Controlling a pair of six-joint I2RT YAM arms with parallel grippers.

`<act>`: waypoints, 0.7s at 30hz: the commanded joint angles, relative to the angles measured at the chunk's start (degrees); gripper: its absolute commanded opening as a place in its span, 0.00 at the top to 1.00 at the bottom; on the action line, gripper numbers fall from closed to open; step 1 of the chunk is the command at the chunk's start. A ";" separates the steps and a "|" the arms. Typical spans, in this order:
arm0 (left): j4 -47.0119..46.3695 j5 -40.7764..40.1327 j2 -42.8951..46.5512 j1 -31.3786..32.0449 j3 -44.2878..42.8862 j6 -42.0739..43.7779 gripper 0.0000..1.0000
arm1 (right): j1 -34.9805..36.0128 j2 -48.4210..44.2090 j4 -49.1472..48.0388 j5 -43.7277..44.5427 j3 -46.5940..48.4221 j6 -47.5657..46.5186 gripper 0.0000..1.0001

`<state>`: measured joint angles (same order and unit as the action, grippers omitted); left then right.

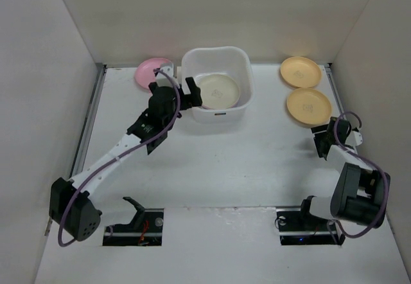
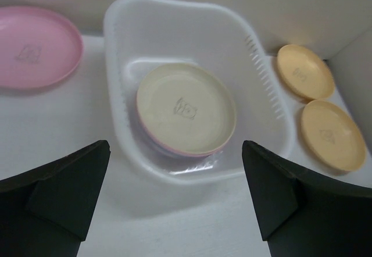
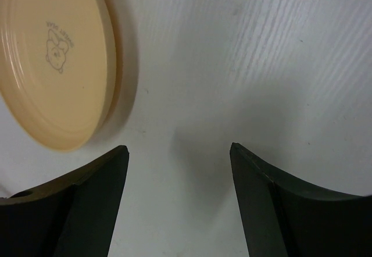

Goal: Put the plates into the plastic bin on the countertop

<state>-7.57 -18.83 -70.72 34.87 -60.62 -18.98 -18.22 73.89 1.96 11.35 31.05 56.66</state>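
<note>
The translucent white plastic bin [image 1: 244,62] stands at the back middle of the countertop [image 1: 225,162]. It holds a stack of plates with a cream plate [image 1: 218,90] on top. In the left wrist view the bin's rim [image 2: 114,100] and the cream plate [image 2: 186,107] show, with pink and purple edges beneath it. A pink plate [image 1: 152,72] lies left of the bin. Two yellow-orange plates [image 1: 300,71] [image 1: 309,106] lie at the back right. My left gripper [image 1: 177,91] is open and empty at the bin's near-left rim. My right gripper [image 1: 323,137] is open and empty, just in front of the nearer yellow-orange plate [image 3: 55,59].
White walls close in the left, back and right sides. The pink plate [image 2: 35,47] and both yellow-orange plates [image 2: 305,71] [image 2: 332,135] also show in the left wrist view. The arm bases sit at the near edge.
</note>
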 commanded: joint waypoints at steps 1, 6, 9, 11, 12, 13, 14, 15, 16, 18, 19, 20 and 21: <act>-2.53 -4.29 2.59 -0.90 8.48 -3.07 0.00 | -1.51 3.62 -7.05 -4.32 3.23 1.87 0.25; -2.62 -4.55 5.24 -0.73 17.45 -5.01 0.00 | -1.52 8.72 -10.04 -5.11 5.68 3.63 0.25; -2.27 -4.20 6.46 -0.55 21.14 -6.24 0.00 | -1.34 12.41 -10.22 -5.29 8.49 4.15 0.25; -2.18 -4.11 8.13 -0.20 23.26 -7.03 0.00 | -1.34 14.26 -10.22 -5.20 9.90 4.59 0.25; -2.01 -4.11 9.27 -0.11 24.22 -7.38 0.00 | -1.34 15.22 -9.96 -5.20 10.61 5.03 0.26; -1.83 -4.11 10.50 -0.03 25.02 -7.47 0.00 | -1.34 16.19 -9.87 -5.20 11.22 5.47 0.26; -1.40 -4.11 11.56 -0.03 25.37 -7.47 0.00 | -1.34 17.07 -9.87 -5.29 11.75 5.91 0.26; -0.78 -4.37 12.96 -0.11 25.90 -7.47 0.00 | -1.25 18.12 -9.69 -5.38 12.36 6.35 0.26; 0.01 -4.55 14.45 -0.29 26.25 -7.21 0.00 | -1.16 18.83 -9.95 -5.64 12.81 6.70 0.27; 1.76 -4.72 17.09 -0.99 26.61 -6.95 0.00 | -1.08 19.97 -9.08 -5.99 14.38 7.14 0.29; 2.73 -4.72 18.67 -1.60 26.78 -6.77 0.00 | -0.99 20.41 -8.29 -6.08 15.17 7.41 0.31; 3.87 -4.72 20.17 -2.13 26.96 -6.68 0.00 | -0.90 20.77 -7.33 -6.34 15.97 7.84 0.32; 4.75 -4.72 21.31 -2.48 26.96 -6.68 0.00 | -0.90 21.29 -6.10 -6.61 16.84 8.37 0.34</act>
<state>-4.69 -22.15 -53.06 33.58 -34.35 -25.39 -19.42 94.08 -5.89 5.67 44.69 62.96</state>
